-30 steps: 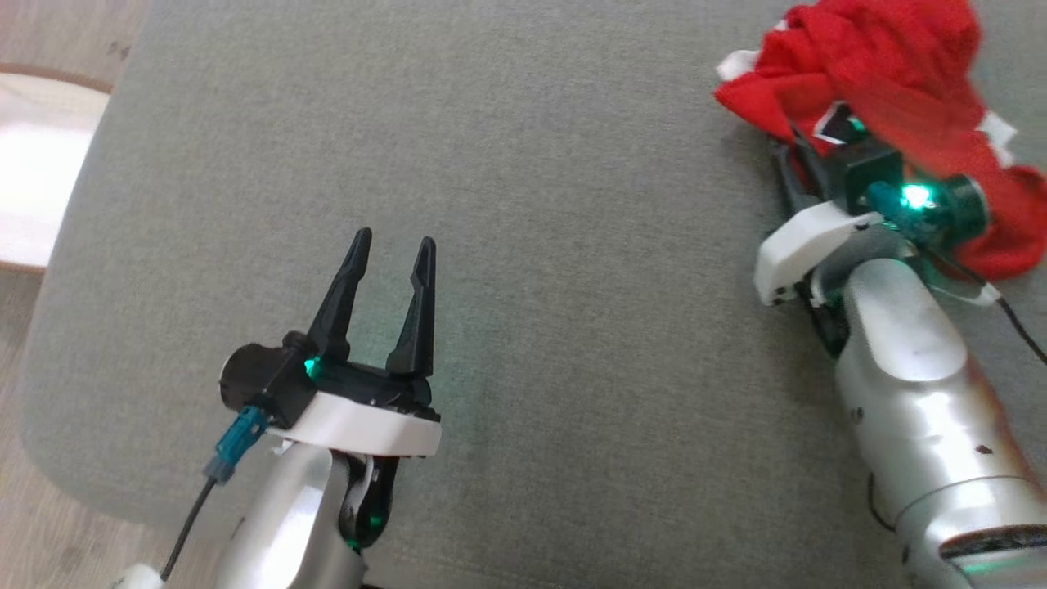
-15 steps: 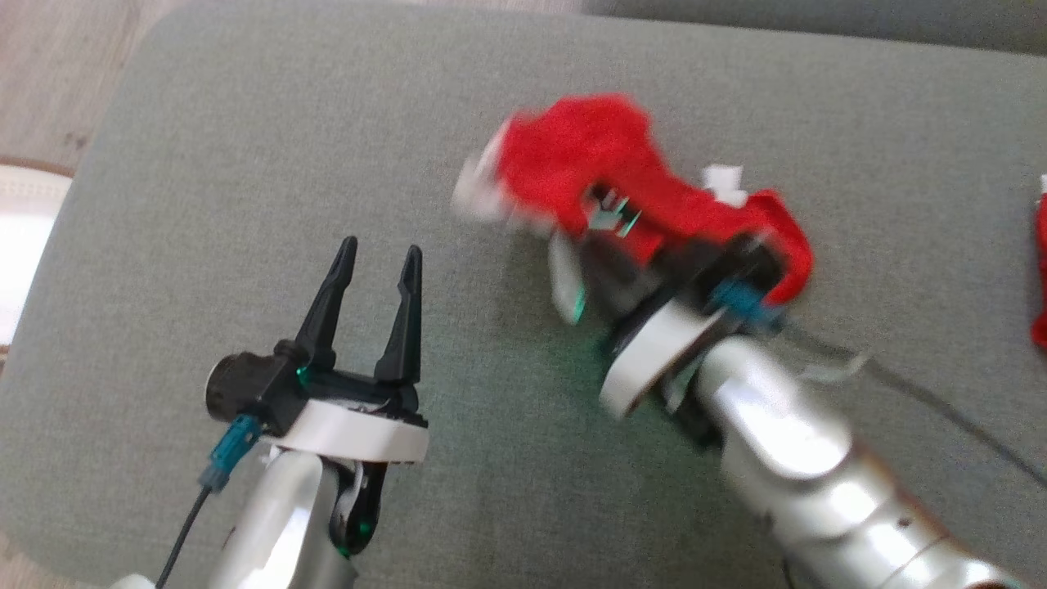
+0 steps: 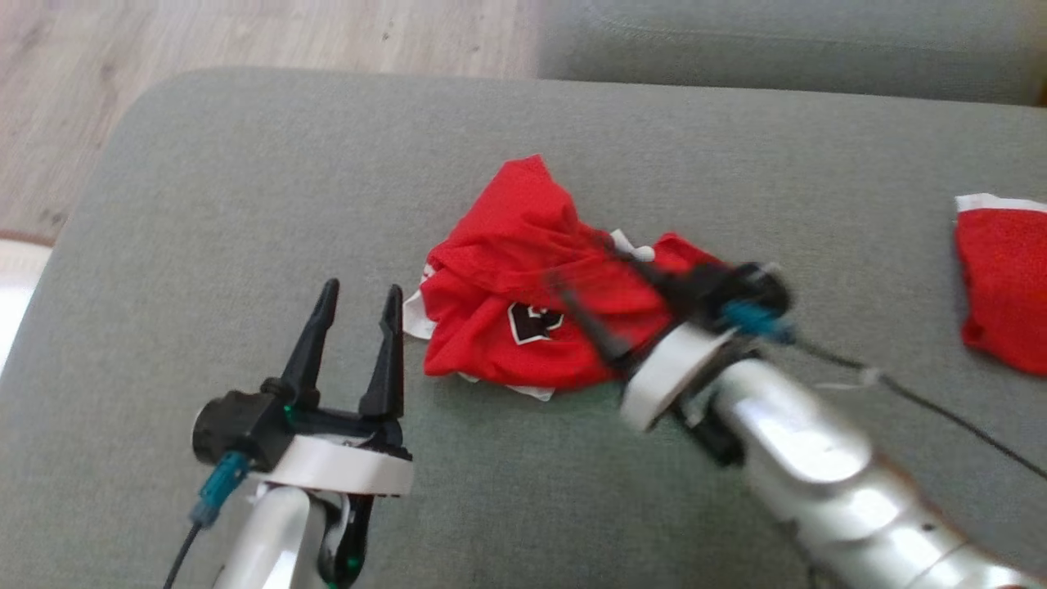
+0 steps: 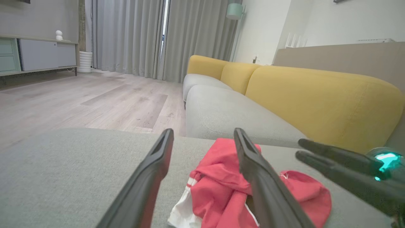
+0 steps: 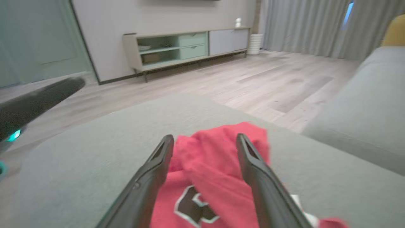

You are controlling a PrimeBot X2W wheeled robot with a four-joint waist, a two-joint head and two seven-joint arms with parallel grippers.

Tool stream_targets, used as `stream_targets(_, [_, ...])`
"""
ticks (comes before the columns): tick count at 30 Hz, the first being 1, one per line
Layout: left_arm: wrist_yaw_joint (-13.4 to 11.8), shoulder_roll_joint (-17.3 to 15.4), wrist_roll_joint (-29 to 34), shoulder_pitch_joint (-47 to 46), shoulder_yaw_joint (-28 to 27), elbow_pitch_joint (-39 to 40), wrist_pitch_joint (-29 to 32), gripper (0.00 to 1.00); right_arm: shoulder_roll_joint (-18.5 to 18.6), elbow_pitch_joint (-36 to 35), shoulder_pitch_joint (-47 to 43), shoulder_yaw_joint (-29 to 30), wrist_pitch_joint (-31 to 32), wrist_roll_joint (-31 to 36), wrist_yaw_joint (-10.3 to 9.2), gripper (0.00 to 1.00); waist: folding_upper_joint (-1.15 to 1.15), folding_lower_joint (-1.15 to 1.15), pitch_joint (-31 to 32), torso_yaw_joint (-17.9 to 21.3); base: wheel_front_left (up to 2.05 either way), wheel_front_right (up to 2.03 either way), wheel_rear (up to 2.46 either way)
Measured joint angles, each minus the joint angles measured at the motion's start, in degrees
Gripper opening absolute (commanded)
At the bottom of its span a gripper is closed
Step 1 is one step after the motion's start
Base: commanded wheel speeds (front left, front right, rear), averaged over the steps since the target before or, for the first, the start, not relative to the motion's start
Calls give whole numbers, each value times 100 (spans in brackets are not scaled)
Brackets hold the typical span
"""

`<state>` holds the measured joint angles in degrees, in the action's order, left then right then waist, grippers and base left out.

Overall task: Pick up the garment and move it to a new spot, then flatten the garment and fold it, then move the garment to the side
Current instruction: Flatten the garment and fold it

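The garment [image 3: 515, 319] is a red piece with white trim and a black-and-white badge, lying crumpled in the middle of the grey cushion [image 3: 245, 188]. My right gripper [image 3: 597, 286] hovers over its right part, blurred, with its fingers spread. In the right wrist view that gripper [image 5: 205, 137] is open, and the garment [image 5: 208, 171] lies loose beneath and between the fingers. My left gripper [image 3: 362, 288] stands open just left of the garment's left edge. In the left wrist view, that gripper [image 4: 204, 131] is empty, with the garment [image 4: 218, 186] just ahead and the right gripper [image 4: 300, 148] at the right.
A second red cloth [image 3: 1002, 278] lies at the cushion's right edge. Another grey seat [image 3: 777, 33] adjoins at the back, with yellow backrests [image 4: 316, 98]. Wooden floor [image 3: 245, 33] runs past the cushion's rounded left and far edges. A low cabinet [image 5: 190, 47] stands by the wall.
The camera view has shifted. My right gripper carried the garment from the right to the middle of the cushion and opened; the garment now rests there. The left gripper stayed open.
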<state>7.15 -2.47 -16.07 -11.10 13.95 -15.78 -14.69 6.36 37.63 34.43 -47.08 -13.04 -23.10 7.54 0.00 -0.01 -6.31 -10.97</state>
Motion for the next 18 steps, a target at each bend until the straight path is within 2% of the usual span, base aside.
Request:
stream_targets(3, [-1, -1, 0, 44, -90, 114, 0, 100, 202, -136, -61, 757, -85, 159, 0, 100, 0, 0, 88, 128, 0, 0, 0])
stream_targets(6, [-2, -1, 0, 143, -99, 179, 0, 100, 241, -438, -449, 1694, -118, 498, 0, 100, 0, 0, 147, 269, 0, 0, 0])
stream_targets(12, [-9, -2, 0, 215, -111, 308, 0, 100, -76, -1459, -1689, 3236, -119, 1333, 0, 100, 0, 0, 154, 532, 0, 0, 0])
stream_targets(16, [-10, -2, -11, 215, -103, 345, 0, 100, -258, -2059, -2417, 3928, -134, 1804, 0, 100, 0, 1, 78, 648, 0, 0, 0])
stream_targets(18, [-11, -2, -15, 214, -93, 355, 0, 100, -282, -2193, -2545, 4092, -134, 1872, 0, 100, 0, 1, 49, 671, 0, 0, 0])
